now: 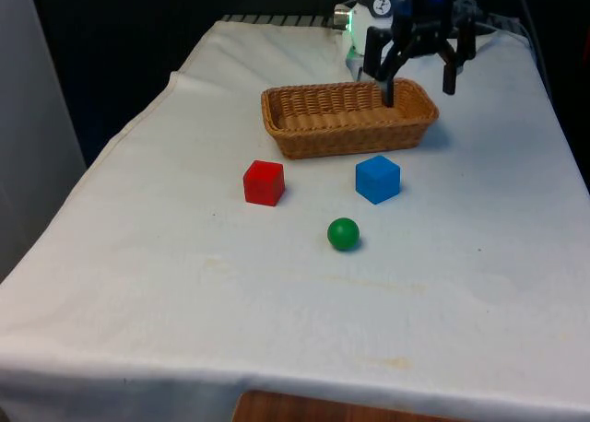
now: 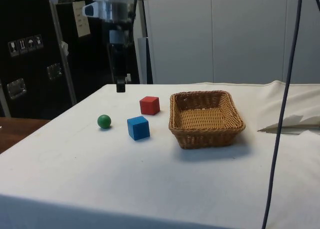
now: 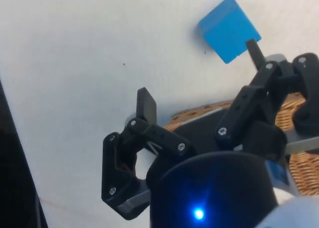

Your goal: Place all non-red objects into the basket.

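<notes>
A woven basket (image 1: 348,118) (image 2: 206,118) stands mid-table and holds nothing that I can see. In front of it sit a red cube (image 1: 264,182) (image 2: 149,105) and a blue cube (image 1: 378,179) (image 2: 138,127) (image 3: 230,29). A green ball (image 1: 343,233) (image 2: 104,121) lies nearer the front edge. My gripper (image 1: 419,95) (image 2: 120,86) (image 3: 199,76) hangs in the air by the basket's end on the front view's right. It is open, with nothing between its fingers (image 3: 147,103) and clear of all objects. In the wrist view the blue cube lies beyond the fingertips, and wicker (image 3: 294,113) shows beside the hand.
The white cloth (image 1: 184,284) covers the whole table and drops off at its edges. A dark cable (image 2: 285,104) hangs down in the side view near the basket's side. A fold of cloth (image 2: 290,124) lies beyond the basket there.
</notes>
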Robot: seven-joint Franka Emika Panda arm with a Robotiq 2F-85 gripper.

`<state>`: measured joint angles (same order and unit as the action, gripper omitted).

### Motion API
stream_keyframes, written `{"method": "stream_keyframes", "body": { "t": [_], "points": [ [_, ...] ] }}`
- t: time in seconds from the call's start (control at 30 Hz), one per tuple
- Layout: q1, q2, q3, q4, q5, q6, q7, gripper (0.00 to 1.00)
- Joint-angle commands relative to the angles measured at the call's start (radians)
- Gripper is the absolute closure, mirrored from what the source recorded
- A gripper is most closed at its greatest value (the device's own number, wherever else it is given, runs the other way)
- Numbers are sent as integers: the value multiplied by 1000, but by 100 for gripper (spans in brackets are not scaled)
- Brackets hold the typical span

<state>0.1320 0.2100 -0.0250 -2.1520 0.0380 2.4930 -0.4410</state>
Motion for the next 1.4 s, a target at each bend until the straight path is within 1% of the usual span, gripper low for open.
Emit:
{"method": "stream_keyframes", "body": {
  "t": [0.0,0.2,0.23,0.27,0.33,0.47,0.5,0.53,0.63,0.77,0.8,0.83,1.07,1.1,1.13,1.23,1.33,1.37],
  "points": [
    [-2,8,4,-4,7,16,-22,0],
    [-3,35,5,-5,8,32,-69,0],
    [0,33,0,0,0,17,-57,0],
    [-3,39,5,-5,9,35,-76,0],
    [-3,46,6,-4,12,40,-94,0],
    [-2,50,4,-3,9,44,-105,0],
    [0,49,0,0,0,33,-97,0],
    [-2,51,3,-3,8,44,-104,0],
    [-4,58,2,-3,6,48,-110,0],
    [-8,70,-3,-4,6,54,-131,0],
    [-3,69,-8,0,0,39,-123,0],
    [-9,77,-8,-4,7,57,-143,0],
    [-15,107,-21,-4,8,70,-188,0],
    [-10,101,-26,0,0,51,-175,0],
    [-16,112,-22,-4,8,73,-195,0],
    [-18,125,-25,-3,8,82,-210,0],
    [-18,141,-27,-4,7,94,-229,0],
    [-14,139,-33,0,0,80,-218,0]
  ]
}}
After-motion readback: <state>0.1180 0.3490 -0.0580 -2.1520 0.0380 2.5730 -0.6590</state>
